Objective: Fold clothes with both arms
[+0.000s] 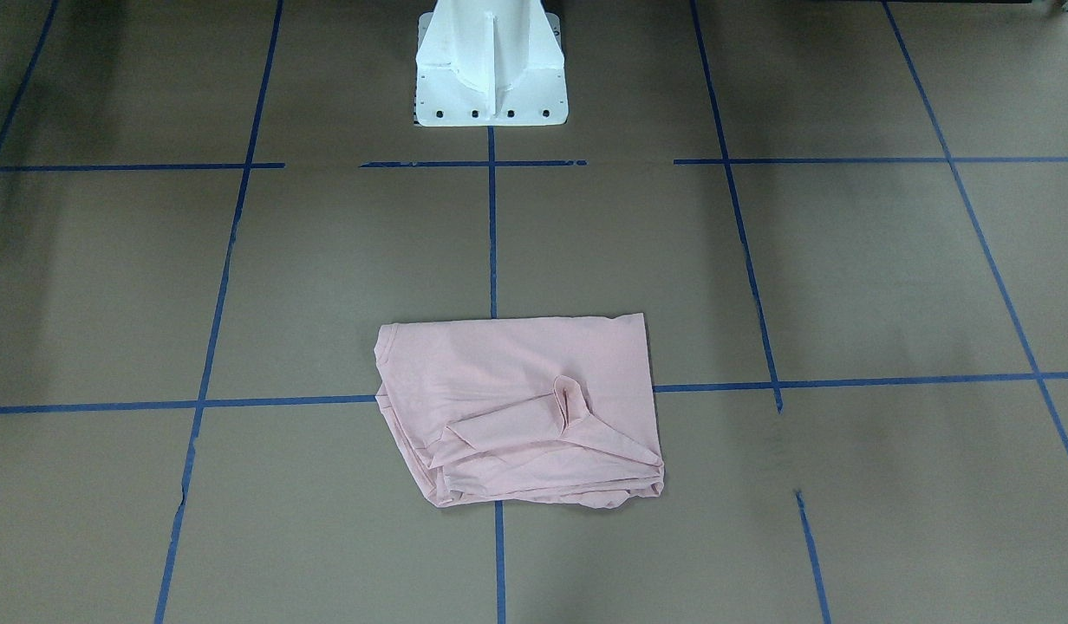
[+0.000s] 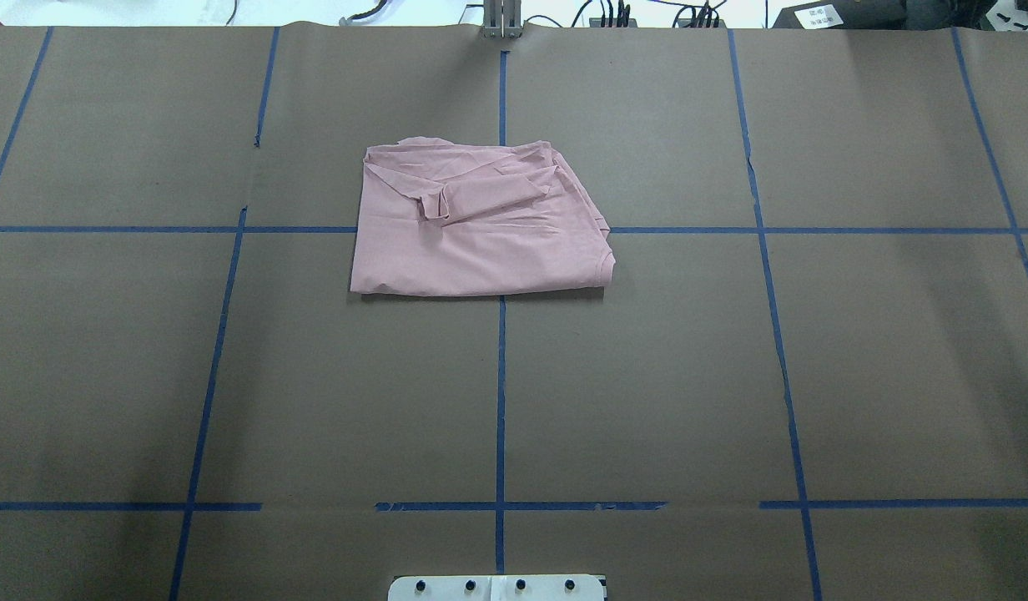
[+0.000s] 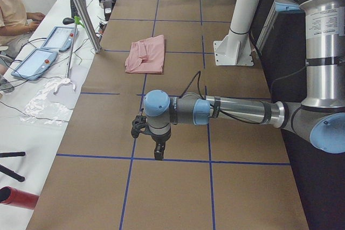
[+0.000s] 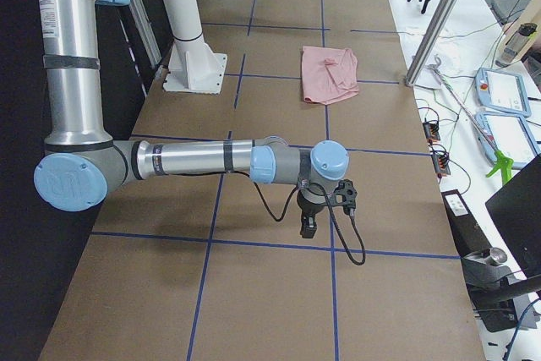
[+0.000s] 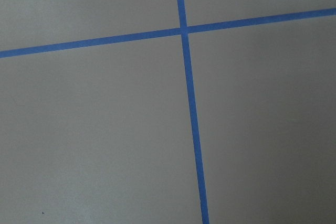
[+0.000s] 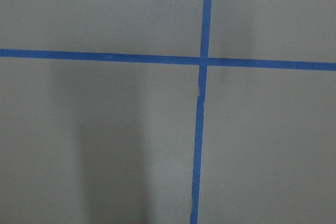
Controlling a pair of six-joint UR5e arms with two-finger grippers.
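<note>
One brown table (image 1: pixel 846 277), blue tape grid (image 1: pixel 492 243), T-shirt (image 1: pixel 499 364).

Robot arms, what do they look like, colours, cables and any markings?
Both the left arm and right arm are silver-grey metal tubes with light blue joint caps and dark bands. Each carries a loose black cable and ends in a small black gripper: left gripper, right gripper. The upper tubes bear printed labels; one right-arm cap shows an embossed logo.

the brown table (image 2: pixel 647 376) has blue tape lines (image 2: pixel 500 401) in a grid. beside it, a person (image 3: pixel 13 9) sits at a white desk (image 3: pixel 16 138) with two tablets (image 3: pixel 33 62).
</note>
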